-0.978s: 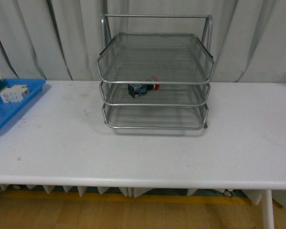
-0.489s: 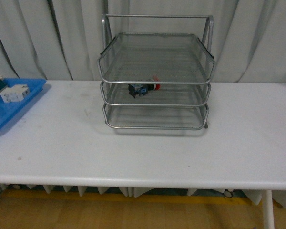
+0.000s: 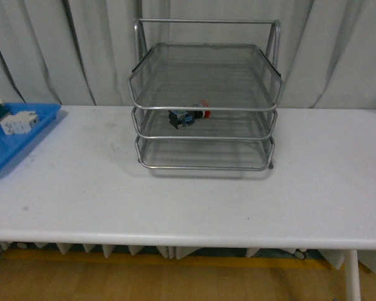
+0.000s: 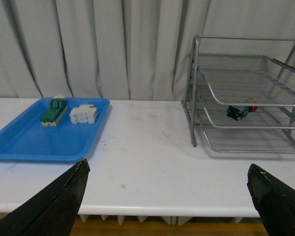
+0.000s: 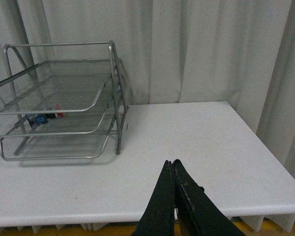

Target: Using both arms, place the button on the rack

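Two pincers show, each only in its own wrist view, and neither appears in the front view. The left gripper (image 4: 167,196) is spread wide, its dark fingers poking in at the lower left and lower right corners of that frame with bare table (image 4: 147,162) between them, holding nothing. The right gripper (image 5: 173,169) is pressed together, its two black fingers meeting in a narrow point at the bottom middle of its frame, above the near edge of the table and with nothing between them. Beyond the left gripper, at the left of its frame, lies a blue tray (image 4: 34,142) carrying a green block (image 4: 54,112) and, just beside it, a white block (image 4: 84,114). At the right of the same frame stands the rack (image 4: 194,98), a silver wire stack of three tiers on a tube frame. The button (image 4: 241,110) lies on its side on the middle tier, its red cap pointing toward the right of the rack and its black and blue body toward the left. In the front view the rack (image 3: 138,94) stands at the upper middle of the frame against the grey curtain (image 3: 338,56), with the button (image 3: 187,117) near the front edge of the middle tier, left of centre; the top and bottom tiers hold nothing that can be seen. The blue tray (image 3: 12,150) sits at the far left edge, well apart from the rack.
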`<action>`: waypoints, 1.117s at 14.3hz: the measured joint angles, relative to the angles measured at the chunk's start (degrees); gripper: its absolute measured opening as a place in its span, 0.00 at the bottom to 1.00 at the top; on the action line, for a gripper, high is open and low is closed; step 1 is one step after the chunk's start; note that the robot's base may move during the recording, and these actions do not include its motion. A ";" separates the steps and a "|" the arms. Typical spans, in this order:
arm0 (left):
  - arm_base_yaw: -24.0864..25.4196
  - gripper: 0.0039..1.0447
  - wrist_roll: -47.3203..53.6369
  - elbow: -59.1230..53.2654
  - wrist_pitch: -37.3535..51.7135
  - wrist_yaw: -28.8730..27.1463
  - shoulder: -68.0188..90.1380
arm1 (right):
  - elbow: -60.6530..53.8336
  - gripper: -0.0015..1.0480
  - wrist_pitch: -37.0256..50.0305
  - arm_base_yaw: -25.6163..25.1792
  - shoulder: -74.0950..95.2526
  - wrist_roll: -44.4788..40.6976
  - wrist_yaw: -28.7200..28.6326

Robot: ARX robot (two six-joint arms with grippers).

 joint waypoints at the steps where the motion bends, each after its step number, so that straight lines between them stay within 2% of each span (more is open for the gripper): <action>1: 0.00 0.94 0.00 0.00 0.00 0.00 0.00 | 0.00 0.02 -0.96 0.00 -0.96 0.00 0.00; 2: 0.00 0.94 0.00 0.00 0.00 0.00 0.00 | 0.00 0.02 -2.01 0.00 -2.03 0.00 0.00; 4: 0.00 0.94 -0.02 0.00 0.00 -0.07 0.00 | 0.02 0.02 -12.44 0.00 -10.86 -0.02 -0.15; 6: 0.00 0.94 0.00 0.00 0.02 -0.02 0.00 | 0.02 0.02 -12.55 0.00 -11.80 -0.02 -0.15; 7: 0.00 0.94 0.00 0.00 -0.02 0.00 0.00 | 0.02 0.09 -12.22 0.00 -11.80 -0.11 -0.15; 14: 0.00 0.94 0.00 0.00 0.00 0.00 0.00 | 0.02 0.94 -12.24 0.00 -11.78 -0.11 -0.17; 16: 0.00 0.94 0.00 0.00 0.00 0.00 0.00 | 0.02 0.93 -12.24 0.00 -11.78 -0.11 -0.17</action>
